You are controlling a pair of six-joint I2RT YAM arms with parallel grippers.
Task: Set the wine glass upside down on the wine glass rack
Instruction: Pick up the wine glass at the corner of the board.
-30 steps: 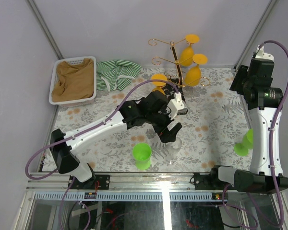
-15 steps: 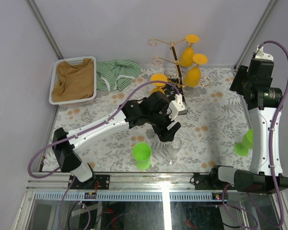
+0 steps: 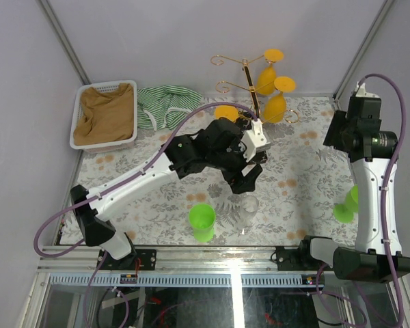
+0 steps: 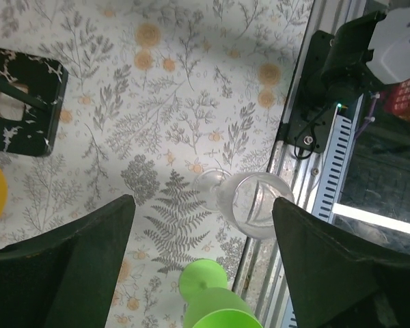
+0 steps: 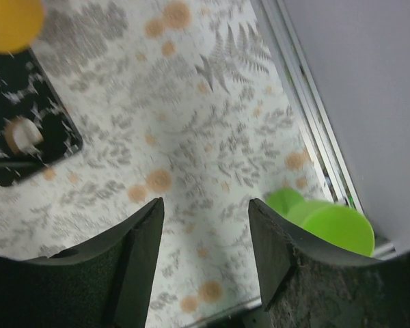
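A clear wine glass (image 3: 248, 208) stands upright near the table's front edge; it also shows in the left wrist view (image 4: 250, 203). The gold wire rack (image 3: 249, 80) stands at the back with several orange glasses (image 3: 276, 104) hanging on it; its black floral base shows in the left wrist view (image 4: 19, 111) and the right wrist view (image 5: 29, 137). My left gripper (image 3: 245, 175) is open and empty, above the table just behind the clear glass (image 4: 201, 253). My right gripper (image 3: 343, 131) is open and empty, high over the right side (image 5: 205, 260).
A green glass (image 3: 202, 221) stands left of the clear one, close under my left gripper (image 4: 215, 307). Another green glass (image 3: 348, 205) stands at the right edge (image 5: 328, 224). A white basket (image 3: 82, 140) of brown cloth and a striped cloth (image 3: 165, 106) lie at the back left.
My left gripper has moved back and to the right, away from the clear glass, and has turned. My right arm has shifted slightly toward the front.
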